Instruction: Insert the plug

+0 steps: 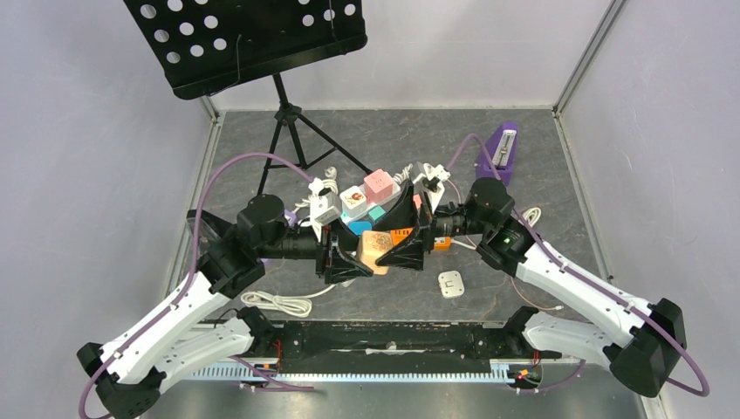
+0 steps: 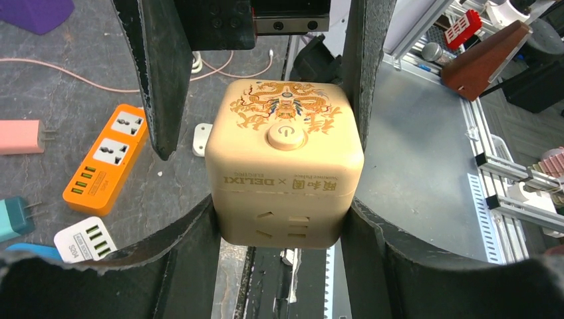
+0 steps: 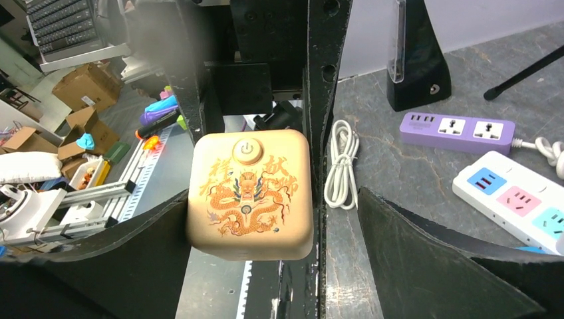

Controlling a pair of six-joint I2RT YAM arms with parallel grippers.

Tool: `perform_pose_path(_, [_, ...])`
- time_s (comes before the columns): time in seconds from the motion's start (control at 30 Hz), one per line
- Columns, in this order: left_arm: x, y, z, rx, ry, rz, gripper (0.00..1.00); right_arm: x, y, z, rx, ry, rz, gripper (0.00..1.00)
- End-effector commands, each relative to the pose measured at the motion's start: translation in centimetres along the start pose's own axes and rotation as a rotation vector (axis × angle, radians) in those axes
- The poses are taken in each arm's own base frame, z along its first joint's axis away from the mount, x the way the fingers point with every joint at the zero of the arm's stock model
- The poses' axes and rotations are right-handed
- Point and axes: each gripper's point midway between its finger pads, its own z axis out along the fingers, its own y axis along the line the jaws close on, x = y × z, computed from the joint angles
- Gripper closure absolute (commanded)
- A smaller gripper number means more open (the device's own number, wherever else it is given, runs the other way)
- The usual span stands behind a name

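A beige cube socket [image 2: 284,169] with a dragon print and a round power button hangs above the table's near edge. My left gripper [image 2: 282,222] is shut on it, both fingers pressed to its sides. From the opposite side my right gripper [image 3: 273,229] stands open around the same cube [image 3: 249,193]; its left finger lies next to the cube and its right finger [image 3: 432,266] is well apart. In the top view the two grippers [image 1: 362,259] [image 1: 394,231] meet at the cube [image 1: 375,249]. A small white plug [image 1: 451,284] lies on the table near the right arm.
An orange power strip [image 2: 106,159], a pink plug [image 2: 20,136] and a white USB block [image 2: 86,236] lie to the left wrist view's left. A purple strip [image 3: 459,129], a white strip [image 3: 512,199] and a coiled cable [image 3: 340,166] lie nearby. A music stand [image 1: 284,122] and a purple metronome [image 1: 502,148] stand behind.
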Motion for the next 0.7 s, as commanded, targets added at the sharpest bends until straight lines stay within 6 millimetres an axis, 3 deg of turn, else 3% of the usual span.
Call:
perform_pose_path(0.0, [-3.1, -1.5, -0.4, 0.047, -0.072, 0.08, 0.98, -0.5, -1.9, 0.6, 0.088, -0.01, -0.019, 0.11])
perform_pose_path(0.17, [-3.1, -1.5, -0.3, 0.049, -0.062, 0.064, 0.98, -0.4, -1.6, 1.1, 0.068, -0.009, -0.009, 0.18])
perform_pose_path(0.43, [-2.6, -1.5, -0.1, 0.059, -0.02, 0.031, 0.98, -0.6, -0.6, 1.9, 0.008, -0.011, 0.001, 0.58])
perform_pose_path(0.53, [-2.6, -1.4, -0.1, 0.05, -0.014, 0.026, 0.98, -0.6, -0.5, 2.0, -0.003, -0.001, -0.001, 0.85])
perform_pose_path(0.57, [-2.6, -1.4, -0.2, 0.043, -0.015, 0.026, 0.94, -0.5, -0.5, 2.0, -0.002, 0.004, -0.001, 0.95])
perform_pose_path(0.6, [-2.8, -1.3, -0.3, 0.031, -0.02, 0.023, 0.79, -0.5, -0.7, 2.1, 0.007, 0.01, 0.001, 1.0])
perform_pose_path(0.63, [-3.0, -1.2, -0.4, 0.015, -0.03, 0.023, 0.62, -0.6, -1.0, 2.1, 0.024, 0.007, 0.0, 1.0])
perform_pose_path(0.67, [-3.2, -1.2, -0.6, 0.001, -0.041, 0.021, 0.5, -0.8, -1.1, 2.0, 0.042, -0.003, -0.009, 1.0])
